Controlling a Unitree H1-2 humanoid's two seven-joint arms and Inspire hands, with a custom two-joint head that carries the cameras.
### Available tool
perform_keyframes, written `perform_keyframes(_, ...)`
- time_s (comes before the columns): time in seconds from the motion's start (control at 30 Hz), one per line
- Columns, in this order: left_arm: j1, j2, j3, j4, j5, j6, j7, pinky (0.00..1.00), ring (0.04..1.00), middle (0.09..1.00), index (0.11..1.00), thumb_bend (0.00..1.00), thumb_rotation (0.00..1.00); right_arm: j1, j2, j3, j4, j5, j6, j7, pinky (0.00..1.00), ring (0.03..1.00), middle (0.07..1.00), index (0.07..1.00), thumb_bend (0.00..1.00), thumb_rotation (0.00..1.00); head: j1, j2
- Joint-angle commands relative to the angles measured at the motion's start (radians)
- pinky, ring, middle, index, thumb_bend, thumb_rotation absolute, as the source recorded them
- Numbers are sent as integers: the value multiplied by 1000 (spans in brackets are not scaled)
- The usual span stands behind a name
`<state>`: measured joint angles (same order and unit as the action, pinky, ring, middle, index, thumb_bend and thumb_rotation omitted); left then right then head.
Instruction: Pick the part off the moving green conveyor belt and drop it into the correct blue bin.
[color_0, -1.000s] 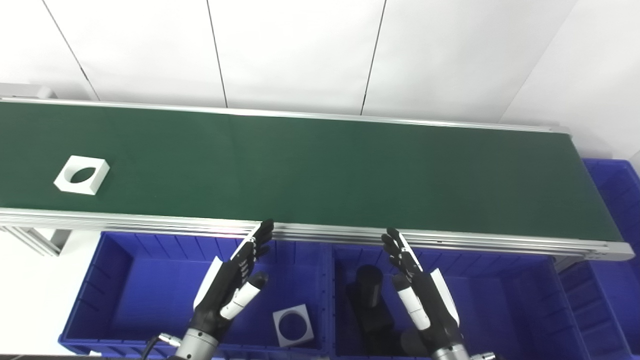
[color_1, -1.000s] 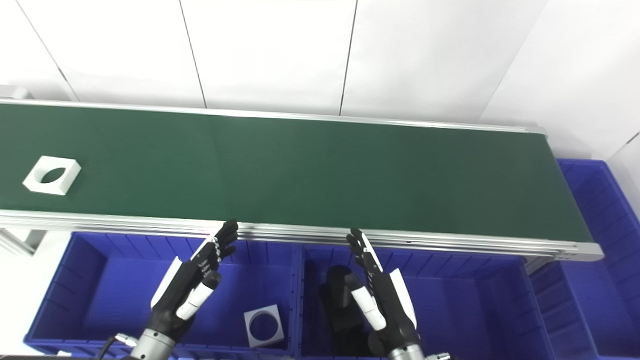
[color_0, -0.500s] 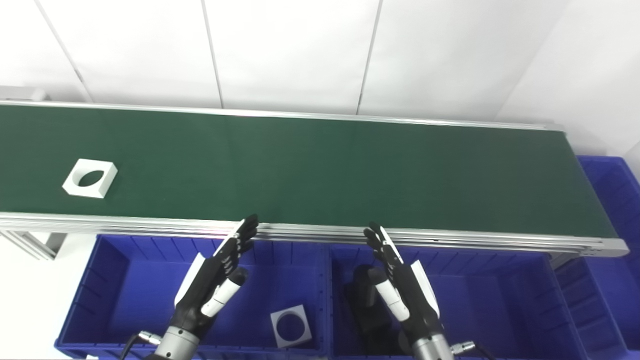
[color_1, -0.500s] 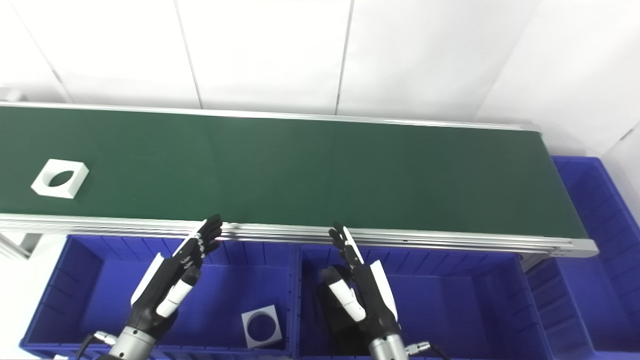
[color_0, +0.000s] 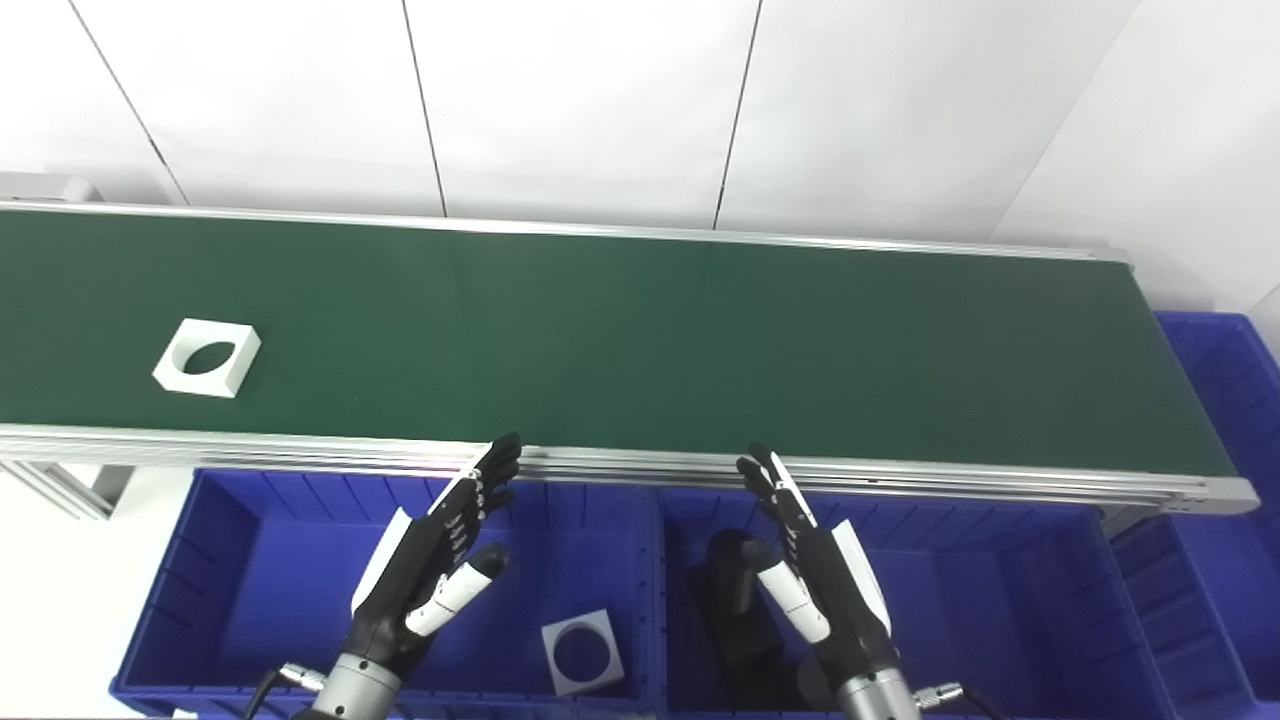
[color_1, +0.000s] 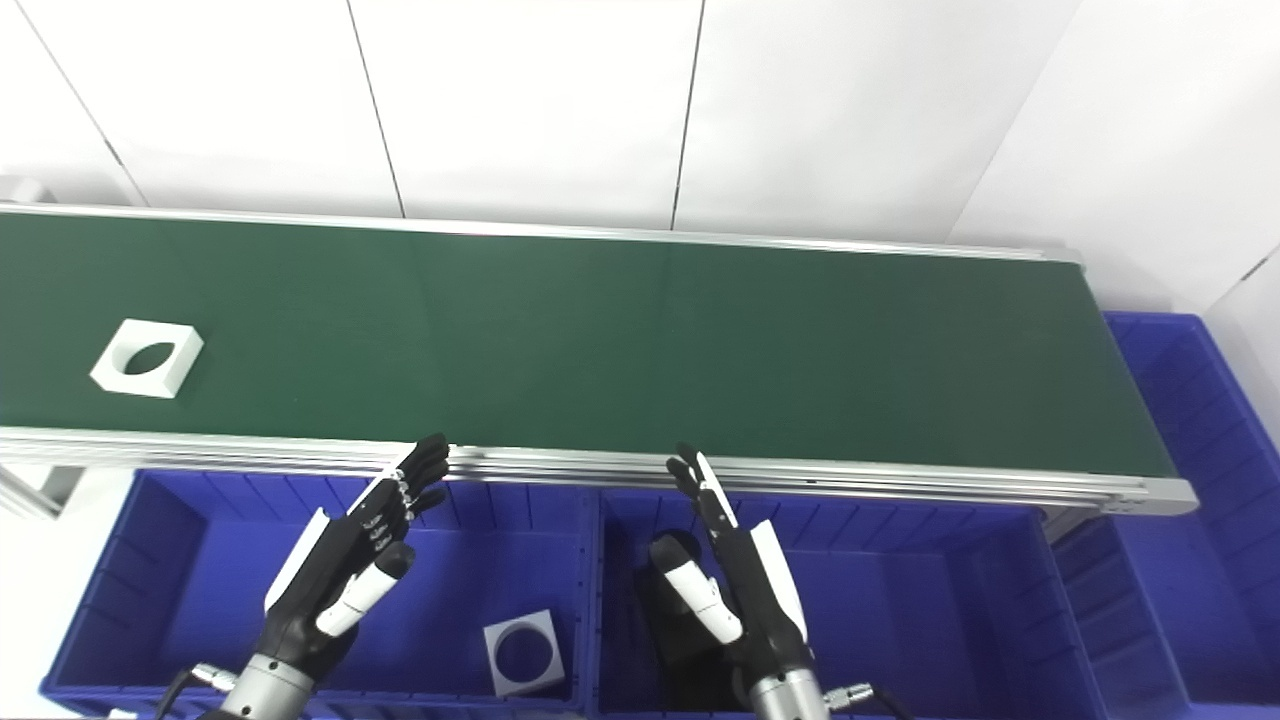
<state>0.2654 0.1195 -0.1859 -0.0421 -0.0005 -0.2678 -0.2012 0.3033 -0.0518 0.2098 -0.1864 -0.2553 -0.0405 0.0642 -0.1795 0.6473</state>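
A white square part with a round hole lies on the green conveyor belt at its far left. My left hand hovers open over the left blue bin, fingers stretched toward the belt's near rail. Over the middle blue bin my right hand is open too, holding nothing. Both hands are well to the right of the part and short of the belt.
The left bin holds another white square part with a hole. Black cylindrical parts lie in the middle bin under my right hand. A third blue bin stands at the belt's right end. A white wall runs behind the belt.
The white part has ridden to the right along the belt. Both hands stay open and have shifted only slightly; the camera has moved a little.
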Motion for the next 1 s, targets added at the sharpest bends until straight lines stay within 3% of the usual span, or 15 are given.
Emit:
perform_keyframes(0.0, -10, -15, -10, -5, 26, -45, 7, 912, 949, 956, 935, 770, 774, 5, -15, -9, -35, 17, -17, 6, 962, 958, 942, 993, 785, 969, 47, -11)
perform_keyframes(0.2, -14, -43, -23, 14, 83, -58, 26, 872, 934, 949, 922, 803, 695, 11, -52, -28, -34, 38, -16, 15, 963, 965, 951, 1000, 742, 946, 135, -34)
perform_keyframes(0.53, -15, -98, -35, 1, 136, -65, 67, 826, 905, 933, 919, 839, 657, 0, -104, -49, -6, 67, -38, 35, 962, 971, 964, 1000, 676, 965, 290, -57)
perform_keyframes(0.73, -12, -93, -26, -116, 134, -17, 66, 835, 919, 942, 920, 821, 628, -13, -112, -58, 23, 94, -59, 42, 963, 966, 969, 1000, 669, 975, 359, -68)
perform_keyframes(0.97, -65, -73, 10, -306, 141, 93, 51, 876, 938, 959, 923, 765, 595, -27, -109, -58, 45, 108, -75, 46, 991, 982, 977, 1000, 661, 998, 362, -73)
